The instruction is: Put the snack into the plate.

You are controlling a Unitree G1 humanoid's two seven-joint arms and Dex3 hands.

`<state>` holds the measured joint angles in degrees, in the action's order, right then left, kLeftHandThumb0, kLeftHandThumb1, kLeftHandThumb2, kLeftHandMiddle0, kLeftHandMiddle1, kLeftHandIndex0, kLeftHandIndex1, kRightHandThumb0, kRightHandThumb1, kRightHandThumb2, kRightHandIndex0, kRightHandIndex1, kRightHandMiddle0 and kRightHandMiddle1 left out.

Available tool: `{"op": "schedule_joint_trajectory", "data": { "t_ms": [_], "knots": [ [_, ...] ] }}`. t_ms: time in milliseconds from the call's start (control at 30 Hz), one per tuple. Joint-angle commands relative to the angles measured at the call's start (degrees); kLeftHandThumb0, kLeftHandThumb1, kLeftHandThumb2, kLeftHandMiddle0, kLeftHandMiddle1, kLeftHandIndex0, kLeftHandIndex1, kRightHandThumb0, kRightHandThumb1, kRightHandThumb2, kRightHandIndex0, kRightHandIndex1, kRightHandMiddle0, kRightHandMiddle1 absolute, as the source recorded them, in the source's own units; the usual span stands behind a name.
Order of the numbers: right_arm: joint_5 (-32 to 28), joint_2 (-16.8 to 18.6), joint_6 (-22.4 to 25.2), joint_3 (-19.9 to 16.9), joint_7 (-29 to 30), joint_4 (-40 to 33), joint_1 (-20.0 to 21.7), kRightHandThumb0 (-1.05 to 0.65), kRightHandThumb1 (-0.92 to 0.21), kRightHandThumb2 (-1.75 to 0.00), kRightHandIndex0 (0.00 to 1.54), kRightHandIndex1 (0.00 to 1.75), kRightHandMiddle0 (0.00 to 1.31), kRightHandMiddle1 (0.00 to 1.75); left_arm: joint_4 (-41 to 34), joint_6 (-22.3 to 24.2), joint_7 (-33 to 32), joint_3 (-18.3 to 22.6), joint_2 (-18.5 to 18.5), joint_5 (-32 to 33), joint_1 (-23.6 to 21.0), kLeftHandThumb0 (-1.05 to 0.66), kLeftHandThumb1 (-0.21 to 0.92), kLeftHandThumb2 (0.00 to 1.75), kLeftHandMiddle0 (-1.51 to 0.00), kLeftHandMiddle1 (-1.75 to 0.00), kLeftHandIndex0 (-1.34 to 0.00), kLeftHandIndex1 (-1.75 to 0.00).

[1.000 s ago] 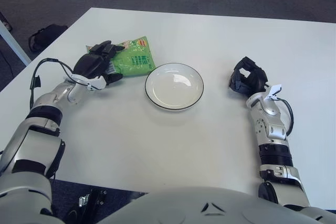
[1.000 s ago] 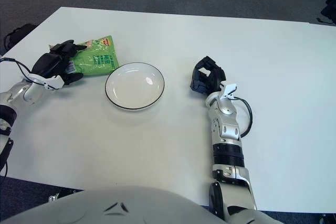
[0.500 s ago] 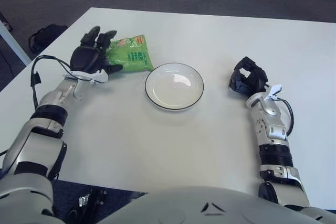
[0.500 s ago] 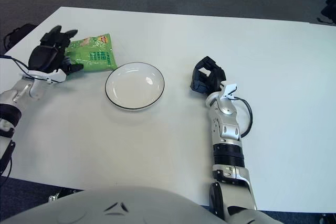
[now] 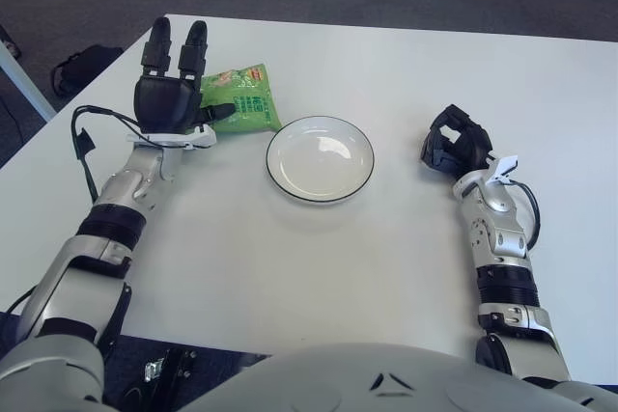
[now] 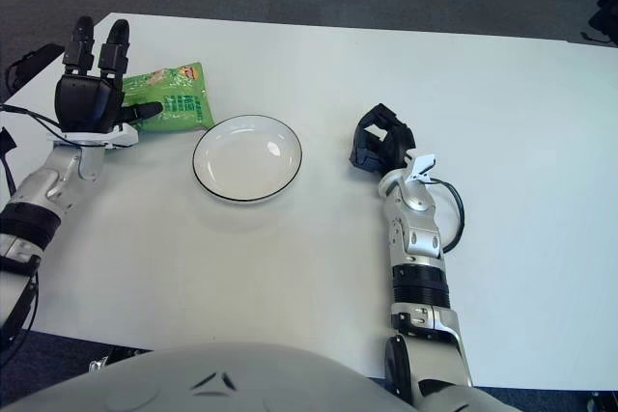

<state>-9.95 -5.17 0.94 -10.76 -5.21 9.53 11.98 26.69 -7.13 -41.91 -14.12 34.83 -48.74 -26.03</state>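
My left hand (image 5: 172, 96) has let go of the snack (image 5: 241, 101) and its fingers (image 5: 190, 47) are now released, pointing up at the upper left, so the snack lies on the desk (image 5: 319, 258) beside the plate (image 5: 320, 158), not in it, and must be grasped again, while my right hand (image 5: 454, 142) rests clenched at the right.

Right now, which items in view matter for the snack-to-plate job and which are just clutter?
Job items:
green snack bag, flat on the table
white plate, empty, right of the bag
left hand, fingers spread, at the bag's left edge

Not part of it:
right hand, curled, parked right of the plate
black bag on the floor
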Motion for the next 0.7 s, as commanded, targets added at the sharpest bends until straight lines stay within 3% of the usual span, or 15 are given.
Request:
{"op": "schedule_joint_trajectory", "data": {
  "t_ms": [0,233,667],
  "knots": [
    [-0.27,0.73,1.17,0.11,-0.14,2.08,-4.41,-0.48,-0.32,-1.31,0.94,1.75,0.61,1.75,-9.26,8.45,4.86,1.41,-2.08,-2.05,3.1,-1.05,0.92,0.42,0.0,0.0,0.0,0.0],
    [-0.1,0.85,1.1,0.27,-0.15,2.42,-4.14,-0.48,-0.32,-1.31,0.94,1.75,0.61,1.75,-21.57,17.7,15.51,1.79,-3.79,-3.93,7.49,-1.05,0.92,0.29,0.0,0.0,0.0,0.0],
    [0.13,1.04,0.83,0.63,0.0,2.47,-4.12,-0.48,-0.33,-1.3,0.93,1.75,0.6,1.75,-30.58,21.32,39.58,3.89,-2.75,2.77,7.61,-1.05,0.92,0.21,0.0,0.0,0.0,0.0]
  ]
}}
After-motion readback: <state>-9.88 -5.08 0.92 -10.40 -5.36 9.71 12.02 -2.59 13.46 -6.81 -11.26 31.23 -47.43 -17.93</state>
